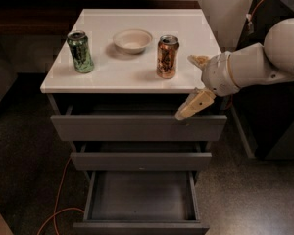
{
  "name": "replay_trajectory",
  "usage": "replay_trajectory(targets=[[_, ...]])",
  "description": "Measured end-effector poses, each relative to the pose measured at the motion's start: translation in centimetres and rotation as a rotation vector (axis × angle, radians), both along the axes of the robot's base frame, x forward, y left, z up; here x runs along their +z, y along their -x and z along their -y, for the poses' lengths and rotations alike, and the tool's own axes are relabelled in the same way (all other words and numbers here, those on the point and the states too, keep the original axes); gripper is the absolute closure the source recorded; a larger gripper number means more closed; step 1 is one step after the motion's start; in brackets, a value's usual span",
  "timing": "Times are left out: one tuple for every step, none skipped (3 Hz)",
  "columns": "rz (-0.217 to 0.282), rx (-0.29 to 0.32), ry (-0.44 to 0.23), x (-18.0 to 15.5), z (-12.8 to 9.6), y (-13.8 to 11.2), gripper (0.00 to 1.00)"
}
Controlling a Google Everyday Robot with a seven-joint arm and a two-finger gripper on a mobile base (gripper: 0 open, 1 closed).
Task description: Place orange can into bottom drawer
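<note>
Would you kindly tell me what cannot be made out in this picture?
Camera view only:
Top dark grey drawer: interior hidden under white tabletop.
Dark grey bottom drawer: front cut off by lower edge.
Copper-orange drink can: markings too small.
Open gripper at tabletop's right front corner: arm cut off by right edge.

Gripper (pixel 184 87) right of orange can (pixel 167 56), fingers (pixel 195 104) spread, not touching. Bowl (pixel 132 39), green can (pixel 80 52) left of it; bottom drawer (pixel 139 227) open below.
</note>
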State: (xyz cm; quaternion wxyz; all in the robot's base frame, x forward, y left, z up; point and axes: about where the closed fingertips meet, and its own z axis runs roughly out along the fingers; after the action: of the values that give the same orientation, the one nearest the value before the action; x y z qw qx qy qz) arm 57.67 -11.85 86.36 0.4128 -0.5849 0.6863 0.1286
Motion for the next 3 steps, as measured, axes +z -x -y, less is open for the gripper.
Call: replay_trajectory(targets=[[0.003, -0.054, -0.082, 1.4, -1.1, -2.8, 0.00], [0.020, -0.149, -0.157, 2.4, -1.0, -5.5, 0.00], [0.031, -0.224, -0.219, 3.0, -0.5, -7.5, 0.00]])
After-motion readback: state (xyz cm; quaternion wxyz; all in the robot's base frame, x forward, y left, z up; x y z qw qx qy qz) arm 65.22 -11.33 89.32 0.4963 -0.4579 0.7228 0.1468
